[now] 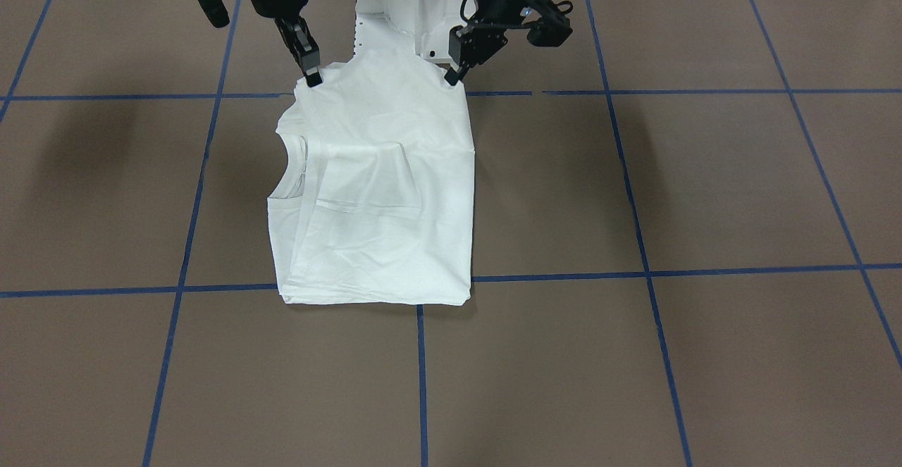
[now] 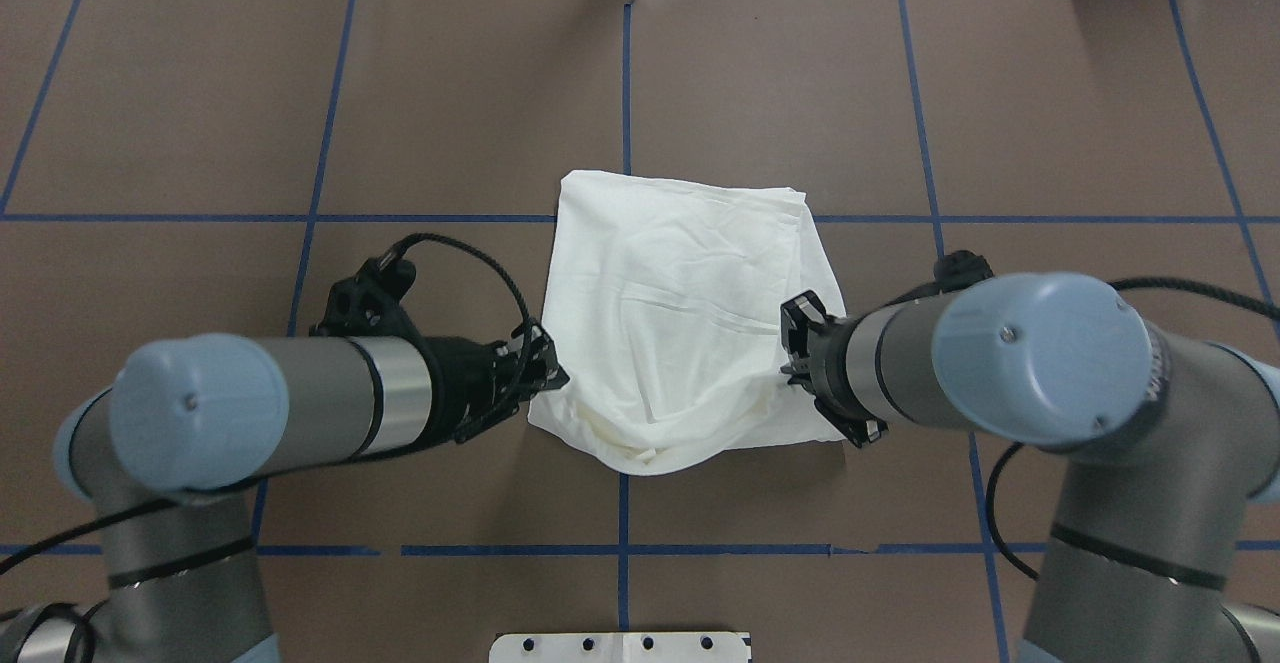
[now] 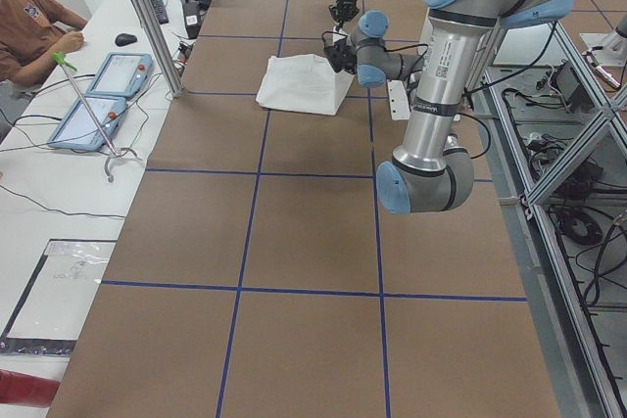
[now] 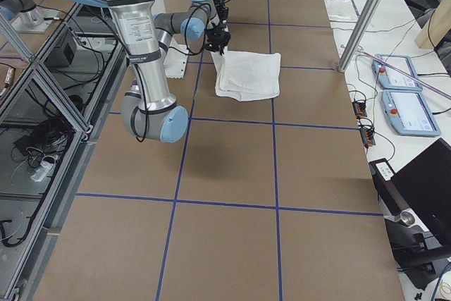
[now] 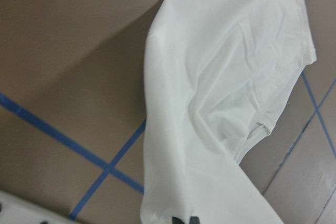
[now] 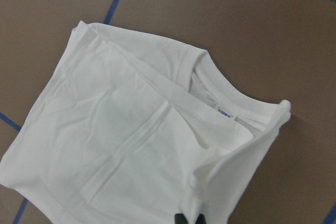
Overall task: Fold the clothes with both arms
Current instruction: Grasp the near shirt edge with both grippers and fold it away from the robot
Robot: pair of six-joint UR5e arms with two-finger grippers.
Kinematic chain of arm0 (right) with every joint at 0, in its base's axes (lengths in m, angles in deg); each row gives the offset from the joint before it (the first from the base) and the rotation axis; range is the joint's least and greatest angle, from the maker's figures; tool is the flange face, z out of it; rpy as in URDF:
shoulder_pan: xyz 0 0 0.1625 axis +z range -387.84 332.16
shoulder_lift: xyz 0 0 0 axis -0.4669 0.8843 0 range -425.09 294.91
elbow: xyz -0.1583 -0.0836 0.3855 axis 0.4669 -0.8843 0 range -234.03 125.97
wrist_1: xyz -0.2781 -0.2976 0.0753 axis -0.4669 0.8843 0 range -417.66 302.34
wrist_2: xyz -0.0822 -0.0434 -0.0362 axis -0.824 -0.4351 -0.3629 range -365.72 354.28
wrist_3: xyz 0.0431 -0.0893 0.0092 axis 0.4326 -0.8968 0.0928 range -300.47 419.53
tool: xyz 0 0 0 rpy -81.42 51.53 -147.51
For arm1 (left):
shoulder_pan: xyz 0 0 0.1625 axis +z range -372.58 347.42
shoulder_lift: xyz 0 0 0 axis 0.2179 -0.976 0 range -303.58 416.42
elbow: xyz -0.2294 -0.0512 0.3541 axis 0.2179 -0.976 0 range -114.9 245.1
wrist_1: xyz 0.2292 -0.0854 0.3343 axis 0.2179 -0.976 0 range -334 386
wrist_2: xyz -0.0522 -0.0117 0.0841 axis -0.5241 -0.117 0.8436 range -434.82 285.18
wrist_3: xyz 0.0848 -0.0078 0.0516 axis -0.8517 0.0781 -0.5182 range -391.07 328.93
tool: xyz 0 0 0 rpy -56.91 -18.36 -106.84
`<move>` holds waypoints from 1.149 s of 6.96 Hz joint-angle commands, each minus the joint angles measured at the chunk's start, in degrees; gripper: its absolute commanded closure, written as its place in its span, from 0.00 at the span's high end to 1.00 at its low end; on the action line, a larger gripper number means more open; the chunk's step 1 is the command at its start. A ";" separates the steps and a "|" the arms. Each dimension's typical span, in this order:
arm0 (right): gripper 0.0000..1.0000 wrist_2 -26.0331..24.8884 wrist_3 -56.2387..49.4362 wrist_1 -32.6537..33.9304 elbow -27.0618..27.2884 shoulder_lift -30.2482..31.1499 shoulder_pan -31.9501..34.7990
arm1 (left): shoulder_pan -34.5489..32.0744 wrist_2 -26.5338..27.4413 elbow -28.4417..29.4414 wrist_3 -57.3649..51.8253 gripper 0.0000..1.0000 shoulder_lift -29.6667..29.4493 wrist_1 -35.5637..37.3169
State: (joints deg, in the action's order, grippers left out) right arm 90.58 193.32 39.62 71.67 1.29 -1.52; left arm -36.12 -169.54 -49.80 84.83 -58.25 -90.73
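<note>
The white T-shirt [image 1: 380,192] lies folded into a rough rectangle on the brown table; no printed text shows. Its ribbed collar [image 6: 231,103] with a small tag faces the robot's right. My left gripper [image 1: 451,76] is shut on the shirt's corner nearest the robot and holds it lifted. My right gripper [image 1: 313,76] is shut on the other near corner, also raised. In the overhead view the left gripper [image 2: 550,378] and right gripper [image 2: 790,348] flank the shirt [image 2: 680,313]. The left wrist view shows cloth [image 5: 220,77] hanging from the fingertips [image 5: 178,220]. The right wrist view shows the same [image 6: 181,217].
The white pedestal base [image 1: 409,9] stands just behind the lifted edge. Blue tape lines [image 1: 648,270] grid the table. An operator [image 3: 29,26] and tablets [image 3: 98,95] are at a side bench beyond the table's far edge.
</note>
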 commanded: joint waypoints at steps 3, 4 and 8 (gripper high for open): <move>0.00 3.28 -15.02 -0.33 -16.06 -6.16 8.13 | -11.61 -2.92 23.61 -9.03 0.00 -12.92 -5.74; 0.00 5.72 -16.87 -0.33 -20.45 -8.79 10.23 | -12.58 -2.84 31.67 -9.03 0.00 -16.08 -11.62; 0.02 11.16 -22.84 -16.58 -37.94 -12.66 16.37 | -14.08 -2.49 44.04 -10.34 0.07 -20.23 -20.02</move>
State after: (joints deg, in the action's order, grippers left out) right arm 98.94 172.97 26.70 39.07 -9.44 12.01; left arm -49.70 -172.11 -8.30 74.87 -77.42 -109.32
